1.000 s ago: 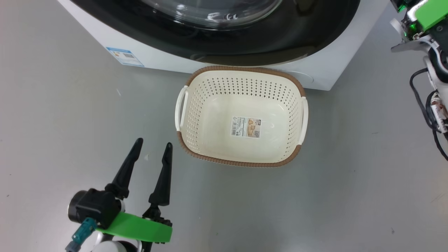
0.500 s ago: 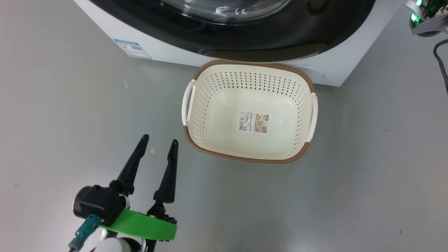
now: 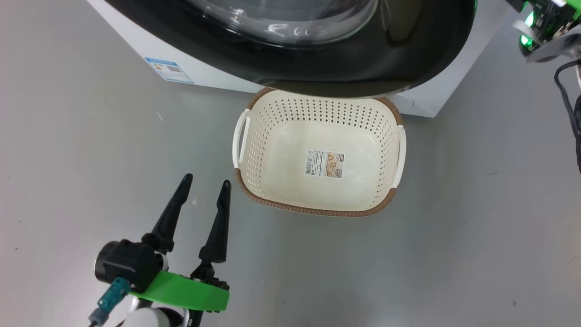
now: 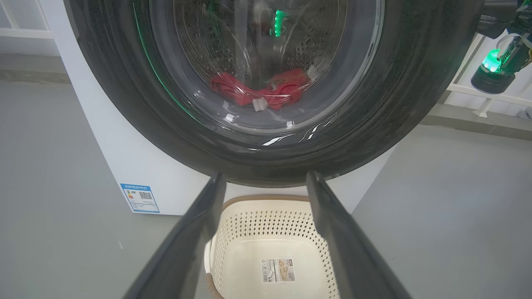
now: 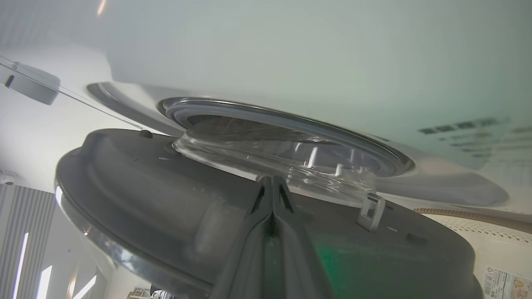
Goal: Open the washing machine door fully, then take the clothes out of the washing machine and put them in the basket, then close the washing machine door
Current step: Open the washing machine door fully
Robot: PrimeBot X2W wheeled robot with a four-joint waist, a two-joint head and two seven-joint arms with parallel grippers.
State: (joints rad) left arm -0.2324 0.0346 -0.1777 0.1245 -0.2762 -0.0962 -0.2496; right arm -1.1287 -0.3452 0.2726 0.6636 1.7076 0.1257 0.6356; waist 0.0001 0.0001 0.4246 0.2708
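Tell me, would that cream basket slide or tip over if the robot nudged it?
Probably slide: the basket looks like perforated plastic and holds nothing but a paper label, so it is likely light, on a smooth grey floor. Tipping seems unlikely, since it sits wide and low. Its walls would probably flex a little.

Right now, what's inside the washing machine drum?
Through the glass window of the washing machine door, red clothes with a white tag lie low in the steel drum. The door's black frame covers the drum's edges, so anything there is hidden.
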